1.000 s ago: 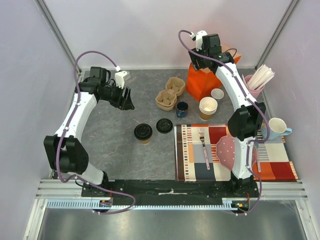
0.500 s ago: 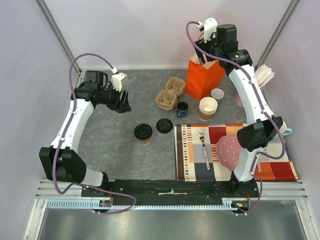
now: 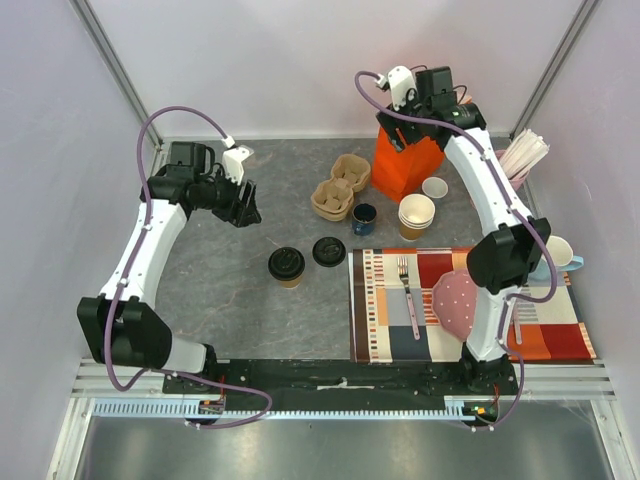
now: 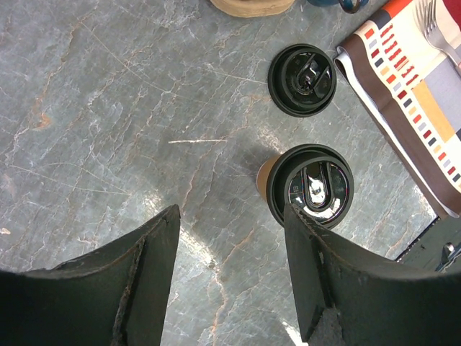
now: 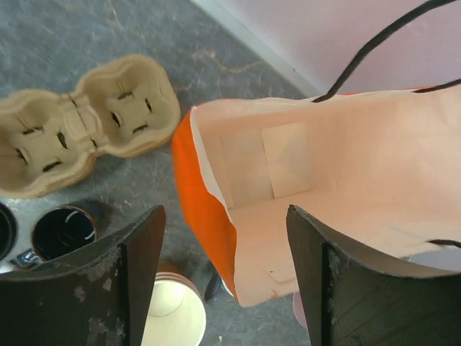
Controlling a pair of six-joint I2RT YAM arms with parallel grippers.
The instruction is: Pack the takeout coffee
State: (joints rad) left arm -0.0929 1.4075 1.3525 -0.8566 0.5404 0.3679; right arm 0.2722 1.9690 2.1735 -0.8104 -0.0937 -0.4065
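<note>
Overhead camera first: we've got the takeout coffee point(image 3: 286, 265) standing upright on the grey surface point(image 3: 220, 290), roughly mid-way across. A loose black lid point(image 3: 328, 251) sits just beside it on the right, and the striped placemat point(image 3: 385, 330) is a bit further that way. The left pincer point(image 3: 243, 203) hangs over the surface back-left of the cup, jaws apart with nothing in them, so the coffee lies toward the arm bases and to the right of it. The right pincer point(image 3: 403, 128) is way off at the back, up over the orange bag point(image 3: 400, 175), also spread open and empty, so we'd say the left arm is clearly the nearer one. Left wrist view: we're looking down between the two dark fingers and the cup isn't in the gap. It sits just past the tip of the right-hand finger, off to that side, so we reckon the pincer has to shift that way before coming down. The cup's long axis is straight up, and a glossy round black lid covers nearly all of it, with only a sliver of brown kraft wall showing at the left edge. Right wrist view: the bag's mouth gapes open right under the fingers, pale inside, nothing visible in it. A pulp cup carrier point(image 5: 86, 122) lies beside it.
</note>
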